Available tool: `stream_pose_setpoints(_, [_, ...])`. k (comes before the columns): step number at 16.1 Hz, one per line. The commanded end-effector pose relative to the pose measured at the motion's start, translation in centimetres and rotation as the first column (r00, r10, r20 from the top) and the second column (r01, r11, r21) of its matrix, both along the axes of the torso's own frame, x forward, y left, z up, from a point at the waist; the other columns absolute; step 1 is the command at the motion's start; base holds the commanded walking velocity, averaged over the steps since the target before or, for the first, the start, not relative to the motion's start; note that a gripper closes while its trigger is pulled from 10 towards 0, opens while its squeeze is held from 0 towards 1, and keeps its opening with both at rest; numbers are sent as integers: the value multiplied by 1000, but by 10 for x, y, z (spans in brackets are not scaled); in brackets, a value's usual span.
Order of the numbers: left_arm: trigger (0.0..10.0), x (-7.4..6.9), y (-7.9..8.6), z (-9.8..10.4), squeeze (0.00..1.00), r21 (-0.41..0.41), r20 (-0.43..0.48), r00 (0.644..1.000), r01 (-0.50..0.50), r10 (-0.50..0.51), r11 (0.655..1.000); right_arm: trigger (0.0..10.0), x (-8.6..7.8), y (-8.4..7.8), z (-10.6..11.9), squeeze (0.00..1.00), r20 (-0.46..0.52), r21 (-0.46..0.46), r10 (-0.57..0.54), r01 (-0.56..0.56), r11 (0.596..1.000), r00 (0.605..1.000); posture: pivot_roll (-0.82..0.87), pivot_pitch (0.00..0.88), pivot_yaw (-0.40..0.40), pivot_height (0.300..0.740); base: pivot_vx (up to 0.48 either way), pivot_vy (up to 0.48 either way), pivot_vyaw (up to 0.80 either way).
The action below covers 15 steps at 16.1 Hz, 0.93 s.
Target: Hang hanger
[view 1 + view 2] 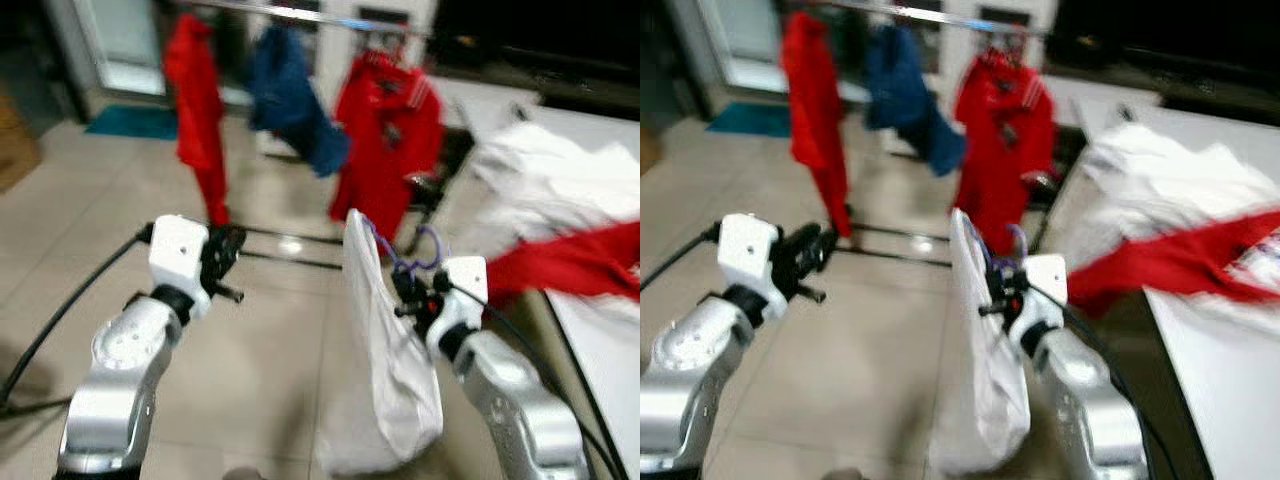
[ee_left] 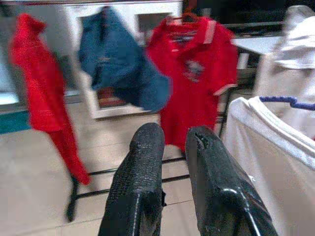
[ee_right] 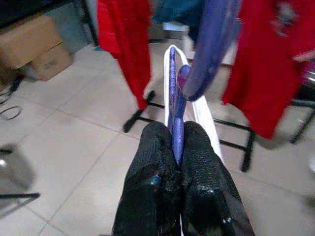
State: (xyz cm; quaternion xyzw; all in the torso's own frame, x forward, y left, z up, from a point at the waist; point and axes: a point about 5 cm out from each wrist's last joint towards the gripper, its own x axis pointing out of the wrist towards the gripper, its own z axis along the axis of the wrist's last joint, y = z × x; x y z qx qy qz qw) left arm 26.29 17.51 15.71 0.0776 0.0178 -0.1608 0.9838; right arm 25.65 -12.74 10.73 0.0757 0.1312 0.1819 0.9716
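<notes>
right claw (image 3: 178, 147) raised, clenched on purple hanger (image 3: 178, 105); left claw (image 2: 173, 162) raised, fingers slightly parted, empty

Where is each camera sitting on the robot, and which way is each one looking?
Left eye view: on the head, looking forward and down at the clothes rack; both silver arms show, the right gripper holding a purple hanger with a white garment.
Right eye view: beside it, same scene.
Left wrist view: on the left arm, along the left gripper, facing the red polo shirt.
Right wrist view: along the right gripper's fingers, shut on the hanger.
Shared: the rack's red clothes.
</notes>
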Motion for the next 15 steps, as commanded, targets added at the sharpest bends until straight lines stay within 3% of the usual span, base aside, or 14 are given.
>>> stream_pose_setpoints(1, [10000,-1,-2,1,0,2,1,1000,-18,18,1000,10000,6,4,9,0,37,-3,-5,5,1000,999,156,18,-44,740,394,0,800])
stream_pose_setpoints(2, [10000,-1,-3,1,0,5,-4,1000,-24,24,1000,10000,9,2,9,0,45,-30,-24,26,999,999,158,19,-41,740,390,0,800])
stream_pose_setpoints(3, [10000,-2,-4,-1,0,7,-20,1000,-21,21,1000,10000,13,-1,8,0,17,12,-93,92,996,996,157,19,-37,740,398,0,0])
stream_pose_setpoints(5, [10000,-2,-3,-3,0,-2,-36,999,-33,33,999,10000,14,1,10,0,49,-63,-64,67,996,997,156,20,-34,740,398,0,0])
stream_pose_setpoints(9, [10000,-4,-5,-3,0,-13,-42,999,-34,33,999,10000,17,1,14,0,31,-35,-125,126,991,992,163,3,-37,740,401,0,0])
stream_pose_setpoints(15, [10000,-4,-6,-3,0,-30,-36,998,-42,41,999,10000,22,-1,21,0,74,-19,-115,117,993,991,175,0,-52,740,406,0,0])
